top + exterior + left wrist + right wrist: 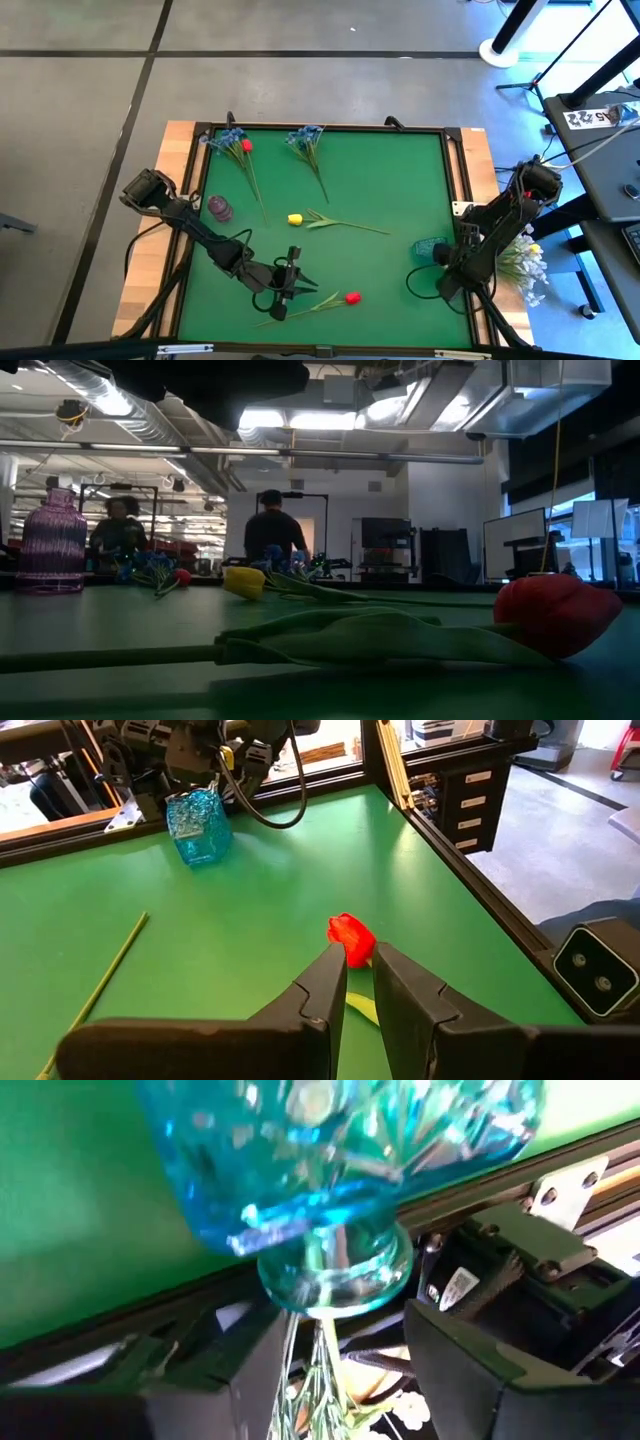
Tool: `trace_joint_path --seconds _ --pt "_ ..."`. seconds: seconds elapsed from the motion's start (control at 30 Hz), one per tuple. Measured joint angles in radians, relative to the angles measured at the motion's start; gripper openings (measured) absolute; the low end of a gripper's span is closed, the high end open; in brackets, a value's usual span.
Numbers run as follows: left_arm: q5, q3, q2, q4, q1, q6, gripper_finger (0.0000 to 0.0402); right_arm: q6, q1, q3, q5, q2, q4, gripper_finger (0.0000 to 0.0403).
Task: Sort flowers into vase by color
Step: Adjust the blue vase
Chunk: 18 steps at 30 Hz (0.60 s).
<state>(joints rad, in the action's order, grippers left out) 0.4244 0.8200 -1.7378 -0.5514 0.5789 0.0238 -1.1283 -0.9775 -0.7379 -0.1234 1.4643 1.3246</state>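
Observation:
A red tulip [352, 297] lies on the green mat near the front edge, stalk and leaves flat on the mat [330, 635]. My left gripper [360, 960] hovers above that stalk with a narrow gap between its fingers and nothing in it; the red bud [351, 938] shows just past the fingertips. At the right edge, my right gripper [345, 1325] is part open at a blue glass vase's mouth. White-blossom sprigs [525, 260] stick out of the vase's mouth, over the table's right edge. A yellow tulip [295, 219] lies mid-table. My right gripper has the blue vase's neck and flared lip [335, 1285] just beyond its two fingertips. The fingers slant down from the table's right side. The vase's body lies toward the table's middle and its mouth toward the right edge. The white sprigs' stalks [318, 1370] run back between the fingers.
A purple vase [218, 208] stands at the left. Two blue-blossom sprigs [232, 143] [305, 137] lie at the far edge, a small red bud [247, 145] beside one. A raised dark frame [452, 190] rims the mat. People stand in the room behind [272, 525].

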Motion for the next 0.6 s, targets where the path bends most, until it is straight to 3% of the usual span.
trace_joint_path --seconds 0.2,0.47,0.6 --pt "0.000 0.000 0.000 0.001 0.000 0.000 0.0050 -0.046 0.000 0.001 0.034 0.000 -0.010 0.0177" --pt "0.000 0.000 0.000 0.002 0.000 0.000 0.0050 -0.049 0.003 0.001 0.025 0.000 -0.024 0.0175" --pt "0.000 0.000 0.000 0.002 0.001 0.001 0.0050 -0.069 0.003 0.016 -0.038 0.000 -0.094 0.0175"
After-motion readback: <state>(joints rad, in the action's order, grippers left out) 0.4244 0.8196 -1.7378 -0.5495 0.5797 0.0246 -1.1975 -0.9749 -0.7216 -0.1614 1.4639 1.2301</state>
